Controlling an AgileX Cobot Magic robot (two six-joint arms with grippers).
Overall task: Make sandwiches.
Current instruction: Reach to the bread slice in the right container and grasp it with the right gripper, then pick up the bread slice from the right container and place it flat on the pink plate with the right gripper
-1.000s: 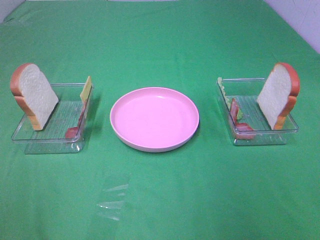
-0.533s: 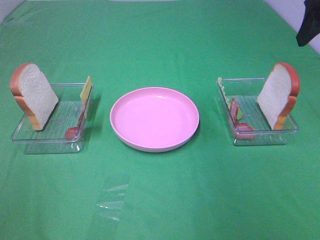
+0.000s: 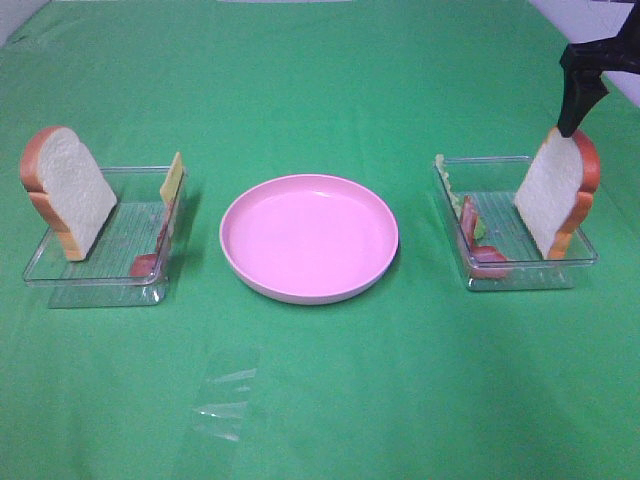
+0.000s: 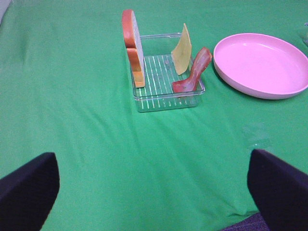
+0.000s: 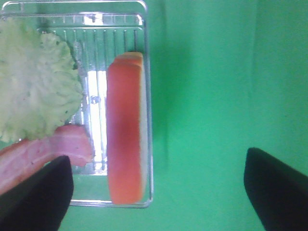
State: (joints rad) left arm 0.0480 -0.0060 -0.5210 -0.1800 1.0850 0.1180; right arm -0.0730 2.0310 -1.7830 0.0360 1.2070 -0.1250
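Over by the worktop's [image 3: 320,100] right edge, the right gripper [image 5: 156,159] hangs with its jaws spread wide and nothing in them. It looks straight down on the right bread [image 5: 125,130]. That slice stands on edge, crust up, below the gap between the jaws and nearer one finger than the other. From the high camera one dark fingertip sits right at the crust's top; contact or not, I cannot tell.

The bread leans at the outer side of the right tray [image 3: 520,275]. Across the tray, on the side toward the plate [image 3: 308,238], the lettuce [image 5: 33,82] stands near the far corner. The right bacon [image 3: 470,225] is just beside it, its foot curling toward the tray's near wall.

Now the left gripper [image 4: 151,161]: jaws wide apart as well, holding nothing, hanging well back from the left tray [image 4: 166,103].

In that tray, near the worktop's left edge, the left bread [image 3: 75,195] leans at the outer side. The cheese [image 3: 173,180] stands upright at the inner far corner and the left bacon [image 3: 150,255] is propped along the inner wall.

The plate sits mid-worktop between the two trays, touching neither. A plastic scrap [image 3: 225,395] lies toward the front edge, left of centre.
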